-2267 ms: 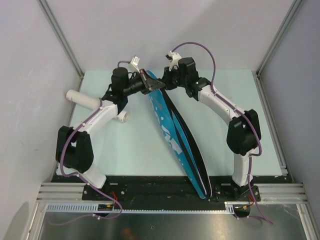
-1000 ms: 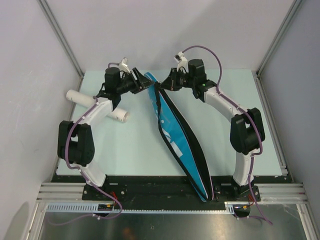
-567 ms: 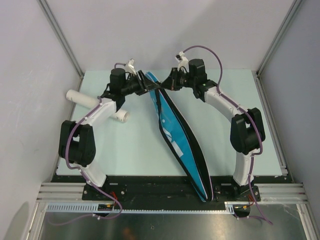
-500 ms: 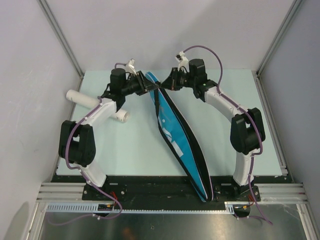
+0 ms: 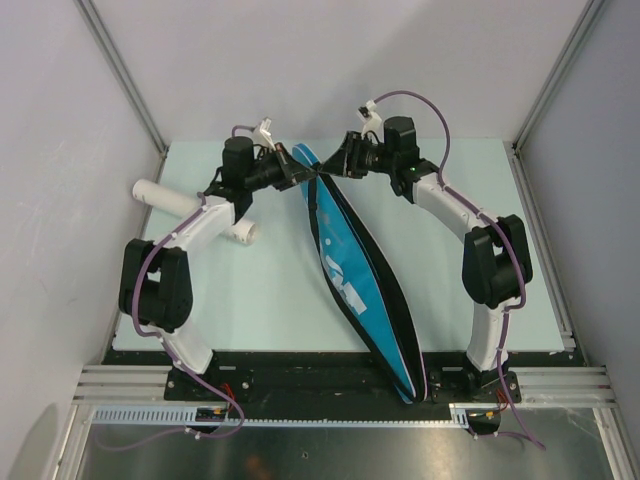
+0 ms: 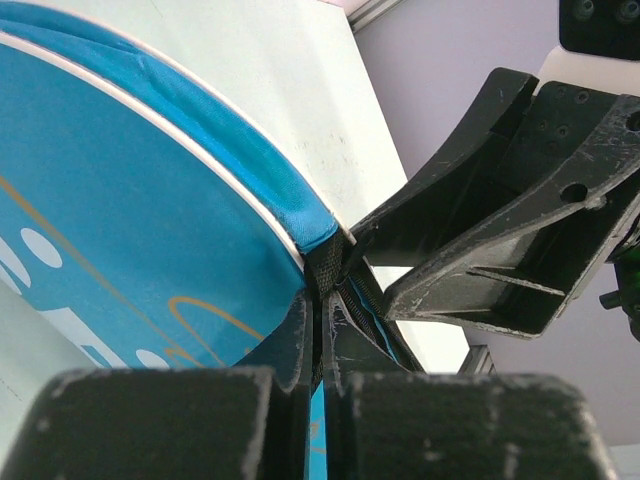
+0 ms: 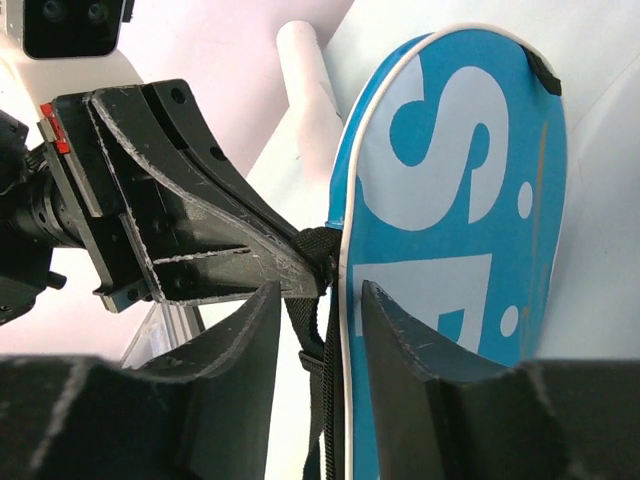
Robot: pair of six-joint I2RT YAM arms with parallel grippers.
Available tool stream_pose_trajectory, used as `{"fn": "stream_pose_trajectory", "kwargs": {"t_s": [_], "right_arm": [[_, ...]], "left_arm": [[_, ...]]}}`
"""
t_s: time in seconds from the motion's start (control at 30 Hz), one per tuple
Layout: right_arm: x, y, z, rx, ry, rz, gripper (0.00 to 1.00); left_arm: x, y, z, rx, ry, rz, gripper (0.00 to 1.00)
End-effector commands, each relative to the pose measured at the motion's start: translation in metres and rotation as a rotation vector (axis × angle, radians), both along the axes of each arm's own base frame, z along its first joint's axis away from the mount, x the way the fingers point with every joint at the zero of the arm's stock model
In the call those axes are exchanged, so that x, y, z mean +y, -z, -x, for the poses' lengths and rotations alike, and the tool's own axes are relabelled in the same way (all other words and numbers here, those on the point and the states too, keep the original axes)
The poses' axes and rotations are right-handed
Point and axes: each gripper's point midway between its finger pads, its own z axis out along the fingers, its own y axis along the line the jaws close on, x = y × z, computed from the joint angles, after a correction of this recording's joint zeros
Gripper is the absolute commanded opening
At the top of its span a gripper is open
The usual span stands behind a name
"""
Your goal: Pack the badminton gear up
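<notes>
Blue bag (image 5: 350,270) held up on pale green table (image 5: 250,300), grey walls (image 5: 300,70) around.

You have a blue racket bag (image 5: 350,260) with white lettering and piping, a black strap (image 7: 318,345), and a white tube (image 5: 165,196).

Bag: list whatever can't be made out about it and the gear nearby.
- Bag contents: every view; the fabric hides them.
- Bag's near end: both wrist views; cut off by the frame and the fingers in front.
- Tube middle: top view; the left arm covers it.
- Zip, open or closed: top view; too small.
</notes>
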Motion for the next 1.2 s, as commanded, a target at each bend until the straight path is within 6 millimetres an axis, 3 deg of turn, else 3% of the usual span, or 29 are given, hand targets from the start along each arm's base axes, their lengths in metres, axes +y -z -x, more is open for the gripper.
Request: {"fn": "stream_pose_trajectory", "kwargs": {"t_s": [0.0,0.23,0.47,0.83,1.17], "right_arm": [[-0.005,-0.033,0.0,-0.057,-0.005,-0.06,0.45],[-0.001,-0.03,-0.008,-0.058,-0.009,-0.031,0.42],[0.003,-0.032,-0.014,-0.057,-0.015,-0.025,0.31],[0.008,-0.024,-0.016,-0.06,-0.022,-0.009,0.32],[0.018,-0.017,-0.015,-0.034,-0.043,0.006,0.23]], "left_arm": [[-0.008,-0.016,-0.003,-0.039,0.012,0.019,0.0],[-0.008,-0.017,-0.002,-0.04,0.013,0.02,0.0],[-0.011,-0.015,0.0,-0.033,0.02,0.021,0.0],[-0.012,-0.017,0.0,-0.035,0.023,0.025,0.0],[-0.013,-0.018,0.001,-0.036,0.024,0.026,0.0]]}}
